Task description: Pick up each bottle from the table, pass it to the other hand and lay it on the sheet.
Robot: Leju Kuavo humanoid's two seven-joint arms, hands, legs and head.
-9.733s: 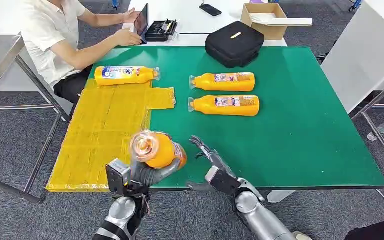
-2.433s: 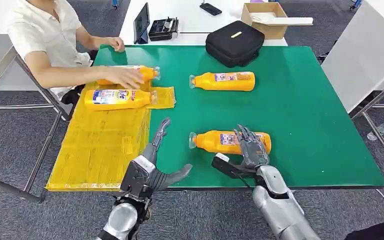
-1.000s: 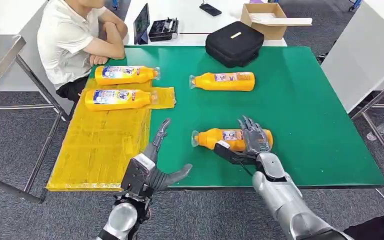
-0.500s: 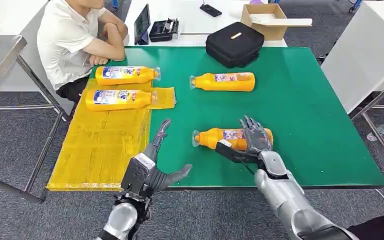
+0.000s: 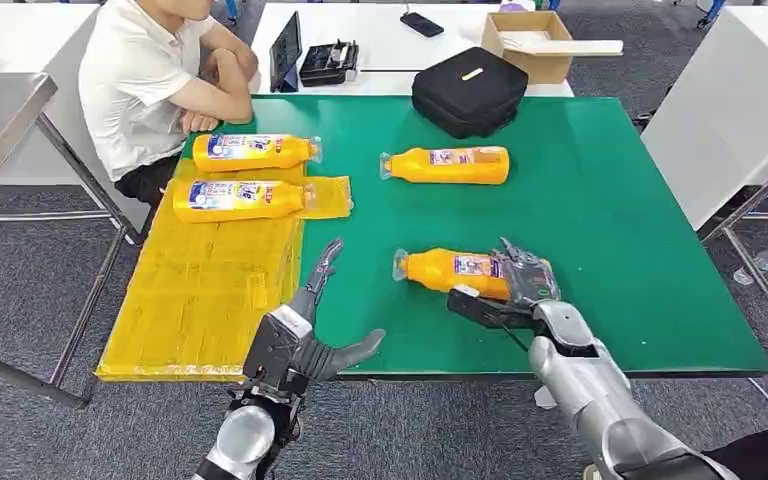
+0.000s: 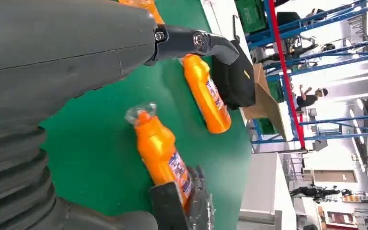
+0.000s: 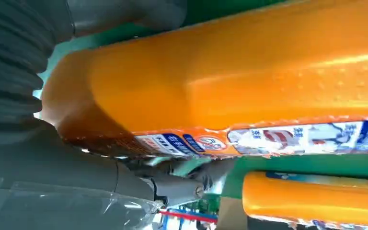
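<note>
My right hand [image 5: 522, 287] grips the base end of an orange bottle [image 5: 452, 271], which lies slightly tilted over the green table [image 5: 640, 250], cap pointing left. The right wrist view shows that bottle [image 7: 249, 76] close up between thumb and fingers. My left hand [image 5: 302, 334] hovers open near the table's front edge, fingers spread, left of the held bottle [image 6: 162, 149]. Two orange bottles [image 5: 254, 151] [image 5: 245, 197] lie on the yellow sheet [image 5: 200, 290]. Another orange bottle [image 5: 447, 164] [image 6: 206, 93] lies on the green table farther back.
A person in a white shirt [image 5: 145, 80] sits at the table's far left corner, arms folded by the sheet. A black bag [image 5: 470, 88] rests at the back edge. Behind it a white table holds a cardboard box [image 5: 526, 40], a tablet [image 5: 286, 50] and a black tray [image 5: 328, 62].
My right hand has closed on the bottle's base and carried it a little to the right; the bottle now sits tilted. The left hand has opened.
</note>
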